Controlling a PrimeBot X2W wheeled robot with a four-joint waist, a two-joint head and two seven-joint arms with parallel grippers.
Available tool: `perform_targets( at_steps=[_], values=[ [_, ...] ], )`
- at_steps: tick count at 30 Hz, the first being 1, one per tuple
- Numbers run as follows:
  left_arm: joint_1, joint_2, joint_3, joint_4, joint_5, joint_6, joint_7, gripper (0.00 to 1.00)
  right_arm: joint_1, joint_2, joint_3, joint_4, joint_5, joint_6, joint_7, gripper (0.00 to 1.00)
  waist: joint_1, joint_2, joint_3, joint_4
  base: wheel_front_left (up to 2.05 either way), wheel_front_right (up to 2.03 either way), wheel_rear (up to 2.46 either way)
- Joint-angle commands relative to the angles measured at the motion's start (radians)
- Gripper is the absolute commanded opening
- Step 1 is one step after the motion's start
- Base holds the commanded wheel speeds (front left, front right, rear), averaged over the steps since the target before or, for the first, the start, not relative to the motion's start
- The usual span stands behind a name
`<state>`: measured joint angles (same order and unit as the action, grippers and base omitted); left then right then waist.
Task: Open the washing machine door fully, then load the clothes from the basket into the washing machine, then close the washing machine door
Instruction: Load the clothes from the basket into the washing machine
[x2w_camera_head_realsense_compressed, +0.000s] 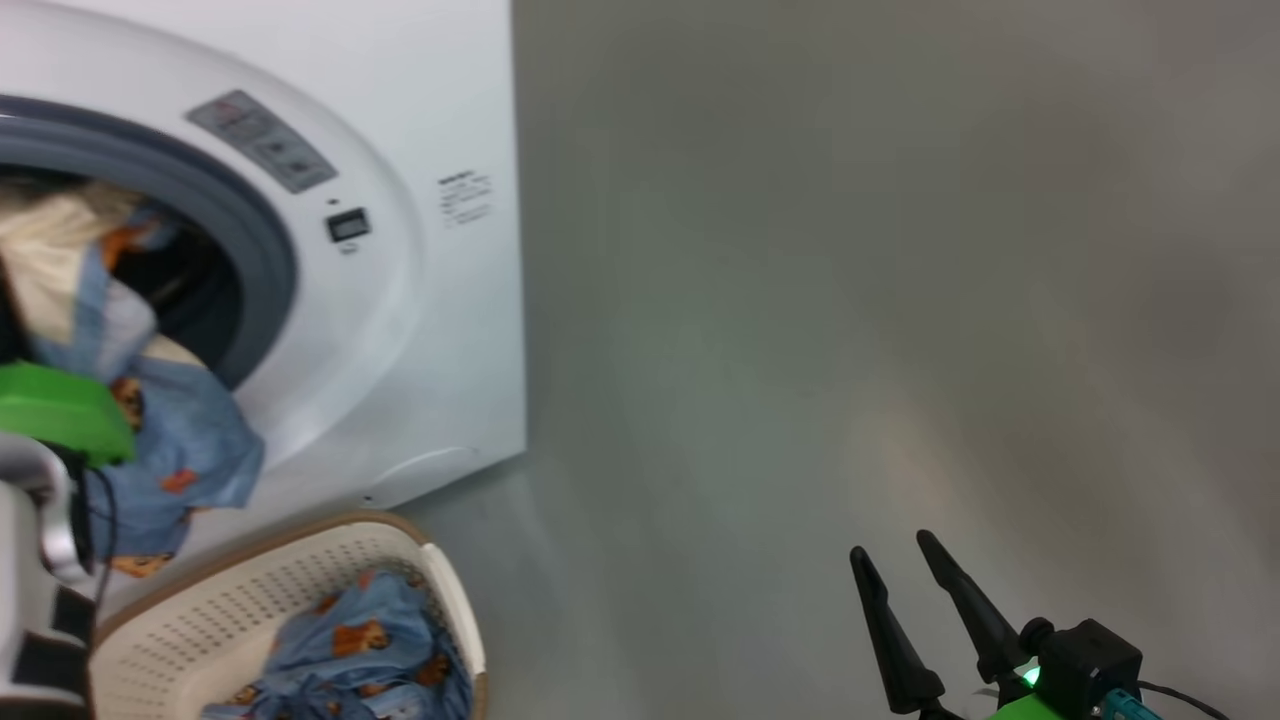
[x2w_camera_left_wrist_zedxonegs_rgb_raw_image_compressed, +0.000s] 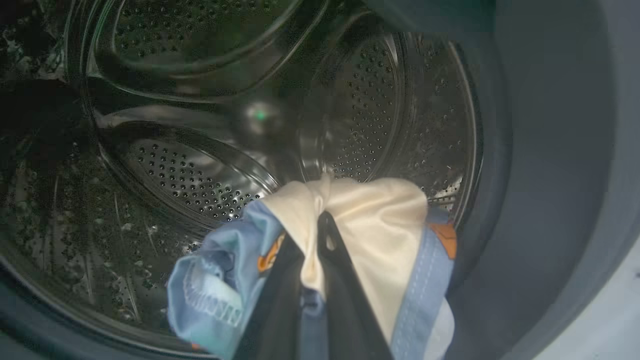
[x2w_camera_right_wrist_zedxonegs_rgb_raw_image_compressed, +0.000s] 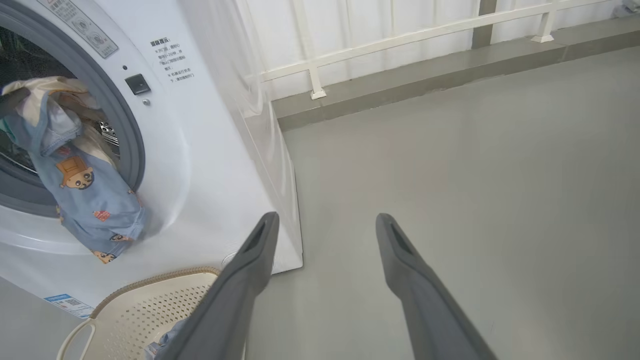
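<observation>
Shut jaws of the left gripper (x2w_camera_left_wrist_zedxonegs_rgb_raw_image_compressed: 320, 222) pinch the clothes (x2w_camera_left_wrist_zedxonegs_rgb_raw_image_compressed: 385, 220) at a gathered fold, likely so the bundle trails behind over the gasket (x2w_camera_left_wrist_zedxonegs_rgb_raw_image_compressed: 550, 175), drum (x2w_camera_left_wrist_zedxonegs_rgb_raw_image_compressed: 200, 170) ahead. Below them, the basket (x2w_camera_head_realsense_compressed: 200, 620) holds more. Right gripper (x2w_camera_head_realsense_compressed: 892, 548) spread wide, empty, well aside.

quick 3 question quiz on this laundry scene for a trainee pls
1. True or false: the left gripper is shut on clothes at the opening of the washing machine.
2. The right gripper is: A open and empty, B shut on clothes, C shut on nothing.
3. Short answer: where do the other clothes lie?

Key: 1 true. 2 A. 3 in the basket.
</observation>
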<state>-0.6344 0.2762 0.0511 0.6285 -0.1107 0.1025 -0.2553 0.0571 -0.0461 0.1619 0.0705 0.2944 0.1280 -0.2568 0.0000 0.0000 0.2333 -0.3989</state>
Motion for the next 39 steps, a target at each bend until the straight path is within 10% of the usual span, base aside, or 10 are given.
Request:
perform_targets(
  at_steps=[1,20,39],
  values=[
    [-0.043,0.051,0.032,-0.014,0.011,0.007,-0.006,0.0,-0.027,-0.004,0.029,-0.023,0.003,0.003,-0.005,1.0,0.0,0.0,0.064,-0.065,0.0,0.0,0.0],
    [-0.438,0.219,0.086,0.109,0.037,0.007,-0.006,0.0,-0.062,-0.004,0.14,-0.036,0.021,0.003,-0.005,1.0,0.0,0.0,0.293,-0.105,0.0,0.0,0.0],
    [-0.564,0.232,0.003,0.206,0.119,0.037,-0.006,0.0,-0.098,-0.004,0.177,-0.041,0.055,0.003,-0.005,1.0,0.0,0.0,0.352,-0.098,0.0,0.0,0.0]
  ],
)
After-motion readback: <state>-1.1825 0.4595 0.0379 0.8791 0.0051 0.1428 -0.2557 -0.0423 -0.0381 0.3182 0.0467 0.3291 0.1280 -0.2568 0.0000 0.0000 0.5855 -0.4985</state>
